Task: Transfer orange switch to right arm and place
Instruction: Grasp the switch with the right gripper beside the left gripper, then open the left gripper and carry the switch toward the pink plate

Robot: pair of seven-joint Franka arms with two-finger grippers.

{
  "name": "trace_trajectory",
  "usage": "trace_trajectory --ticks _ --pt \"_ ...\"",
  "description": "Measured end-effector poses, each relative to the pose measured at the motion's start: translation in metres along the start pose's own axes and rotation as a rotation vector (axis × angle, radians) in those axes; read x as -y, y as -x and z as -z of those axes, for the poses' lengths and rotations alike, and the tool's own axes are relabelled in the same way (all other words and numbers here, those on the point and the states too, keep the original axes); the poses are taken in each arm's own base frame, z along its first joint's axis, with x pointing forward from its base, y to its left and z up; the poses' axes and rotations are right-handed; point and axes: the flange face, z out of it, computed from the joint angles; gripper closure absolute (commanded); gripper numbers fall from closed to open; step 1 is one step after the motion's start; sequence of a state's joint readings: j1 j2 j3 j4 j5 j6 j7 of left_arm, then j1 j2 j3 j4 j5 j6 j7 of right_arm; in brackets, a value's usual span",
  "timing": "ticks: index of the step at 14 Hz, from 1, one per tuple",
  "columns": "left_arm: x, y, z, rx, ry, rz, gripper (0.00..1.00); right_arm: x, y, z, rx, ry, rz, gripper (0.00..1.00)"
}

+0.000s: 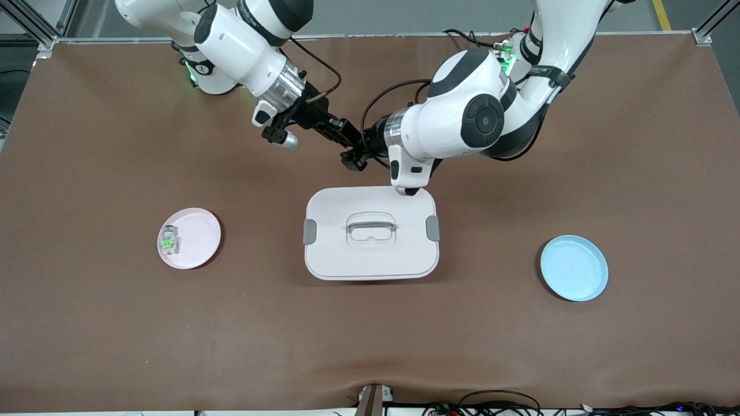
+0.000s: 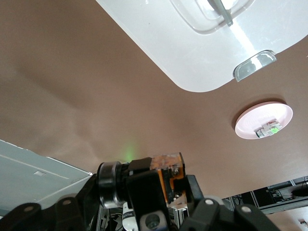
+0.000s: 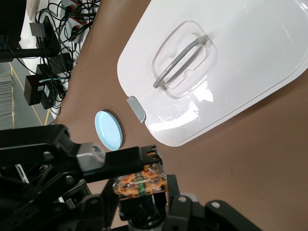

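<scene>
The orange switch is up in the air between both grippers, over the table just past the white box's edge nearest the arms. It has an orange middle part and a clear body. My left gripper is shut on it, one finger on each side. My right gripper is closing on it, with the orange face turned to its camera. In the front view the right gripper and left gripper meet tip to tip, and the switch is hidden between them.
A white lidded box with a grey handle stands mid-table. A pink plate toward the right arm's end holds a clear block with a green centre. An empty blue plate lies toward the left arm's end.
</scene>
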State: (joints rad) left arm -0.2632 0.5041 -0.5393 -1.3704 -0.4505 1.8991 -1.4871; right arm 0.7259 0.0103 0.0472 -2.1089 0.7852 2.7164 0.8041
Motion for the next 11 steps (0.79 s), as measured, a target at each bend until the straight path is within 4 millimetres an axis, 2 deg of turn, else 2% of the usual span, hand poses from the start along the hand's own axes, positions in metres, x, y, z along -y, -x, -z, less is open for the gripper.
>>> trace_trajectory --ticks 1,2,3,4,5,7,11 --pt "0.000 0.000 0.000 0.000 0.001 0.001 1.00 0.000 0.000 0.000 0.000 0.000 -0.005 0.99" --pt "0.000 0.000 0.000 0.000 0.001 0.005 0.95 0.000 0.000 0.000 0.000 0.000 -0.005 0.99" --pt "0.000 0.000 0.000 0.000 0.001 0.013 0.72 0.000 0.000 0.000 0.000 0.000 -0.006 0.99" --pt "0.000 0.000 0.000 0.000 0.001 0.020 0.33 0.000 0.000 0.000 0.000 -0.001 -0.006 0.99" --pt "0.000 0.000 0.001 0.000 0.002 0.023 0.00 0.000 0.000 0.000 0.000 -0.001 -0.006 0.99" --pt "-0.001 0.002 0.003 0.001 0.008 0.021 0.00 0.001 0.000 0.000 0.001 0.000 -0.005 0.99" --pt "-0.006 0.015 0.024 0.004 0.050 0.013 0.00 -0.003 0.000 -0.005 0.008 0.014 -0.006 0.99"
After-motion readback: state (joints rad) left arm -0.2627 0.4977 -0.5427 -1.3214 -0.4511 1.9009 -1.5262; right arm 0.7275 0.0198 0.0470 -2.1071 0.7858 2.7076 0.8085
